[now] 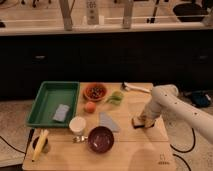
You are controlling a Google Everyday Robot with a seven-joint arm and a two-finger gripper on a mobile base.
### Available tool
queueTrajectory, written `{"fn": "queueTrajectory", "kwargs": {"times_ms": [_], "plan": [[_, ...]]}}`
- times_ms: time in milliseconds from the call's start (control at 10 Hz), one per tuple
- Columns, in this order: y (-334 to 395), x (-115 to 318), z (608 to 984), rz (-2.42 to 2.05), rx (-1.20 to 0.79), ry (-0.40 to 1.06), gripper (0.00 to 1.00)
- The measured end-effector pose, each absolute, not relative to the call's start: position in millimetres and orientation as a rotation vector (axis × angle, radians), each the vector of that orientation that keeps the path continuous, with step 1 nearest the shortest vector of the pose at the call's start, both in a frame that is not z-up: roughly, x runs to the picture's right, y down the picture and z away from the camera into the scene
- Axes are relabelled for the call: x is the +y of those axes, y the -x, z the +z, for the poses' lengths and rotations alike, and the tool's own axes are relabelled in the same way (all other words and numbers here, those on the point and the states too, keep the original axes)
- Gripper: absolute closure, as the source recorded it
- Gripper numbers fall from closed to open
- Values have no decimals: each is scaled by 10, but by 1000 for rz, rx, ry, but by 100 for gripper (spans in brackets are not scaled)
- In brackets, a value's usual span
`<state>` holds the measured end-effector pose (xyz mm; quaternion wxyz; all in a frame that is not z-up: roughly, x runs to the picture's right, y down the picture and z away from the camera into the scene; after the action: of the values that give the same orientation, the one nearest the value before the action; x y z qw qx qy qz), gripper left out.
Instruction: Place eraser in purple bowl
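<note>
The purple bowl [100,138] sits in the near half of the tabletop [150,152], and the eraser [135,121] lies flat to its right and a little farther back. The claw [142,121] is down at the eraser; whether it grips it I cannot tell. The block looks light and stiff with a softer felt base, so it is probably best held across its short sides, on the hard upper part.

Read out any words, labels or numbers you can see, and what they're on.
White sign at the back: dark marks, too blurred to read.
Small mark on the table, front right corner: too small to read.
Nothing legible on the eraser, the purple bowl, or the end effector down at the eraser.
</note>
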<state>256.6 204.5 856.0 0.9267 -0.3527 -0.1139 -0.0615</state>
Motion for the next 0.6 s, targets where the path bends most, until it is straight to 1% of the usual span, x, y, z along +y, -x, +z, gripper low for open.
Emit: {"fn": "queueTrajectory", "kwargs": {"times_ms": [100,200,300,600], "plan": [[-2569,2014,8500,-133,-225,722,97],[-2562,1962,8406,-144,-217,723,100],[-2558,1885,8277,-154,-208,723,100],[-2573,1846,8136,-175,-190,725,100]]}}
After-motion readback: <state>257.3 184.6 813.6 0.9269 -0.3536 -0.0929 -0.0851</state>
